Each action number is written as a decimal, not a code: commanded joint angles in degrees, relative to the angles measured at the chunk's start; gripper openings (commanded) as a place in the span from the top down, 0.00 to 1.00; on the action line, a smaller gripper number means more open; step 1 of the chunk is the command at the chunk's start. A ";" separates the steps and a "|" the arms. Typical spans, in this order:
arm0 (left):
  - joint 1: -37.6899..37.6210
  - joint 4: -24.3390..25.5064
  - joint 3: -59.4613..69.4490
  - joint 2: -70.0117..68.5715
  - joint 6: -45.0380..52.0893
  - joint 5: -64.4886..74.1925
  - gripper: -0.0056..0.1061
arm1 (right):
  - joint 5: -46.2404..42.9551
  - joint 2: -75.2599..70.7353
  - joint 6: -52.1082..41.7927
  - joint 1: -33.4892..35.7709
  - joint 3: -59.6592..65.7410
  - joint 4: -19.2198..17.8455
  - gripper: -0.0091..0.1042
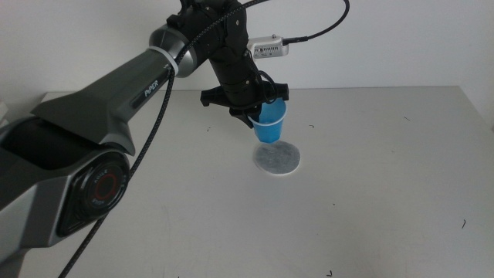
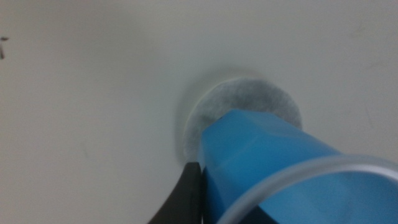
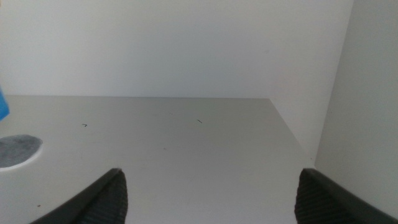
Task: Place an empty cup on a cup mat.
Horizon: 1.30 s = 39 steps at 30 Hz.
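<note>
The bright blue cup (image 1: 272,123) is gripped at its rim by my left gripper (image 1: 258,104), which comes in from the left and is shut on it. The cup hangs low over the far part of the grey speckled cup mat (image 1: 278,159). I cannot tell if its base touches the mat. In the left wrist view the cup (image 2: 267,162) covers part of the mat (image 2: 249,102), with one dark jaw beside it. My right gripper (image 3: 211,186) is open and empty, low over the table to the right. It sees the mat's edge (image 3: 15,149) and a sliver of the cup (image 3: 2,106).
The pale grey table (image 1: 370,193) has a few small dark specks. A white wall stands behind it. The left arm's cable (image 1: 154,116) hangs along the arm.
</note>
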 commanded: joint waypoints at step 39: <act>-1.41 -5.60 -10.19 0.13 1.60 4.50 0.01 | -4.47 -1.10 -0.49 0.11 -0.66 -0.52 0.09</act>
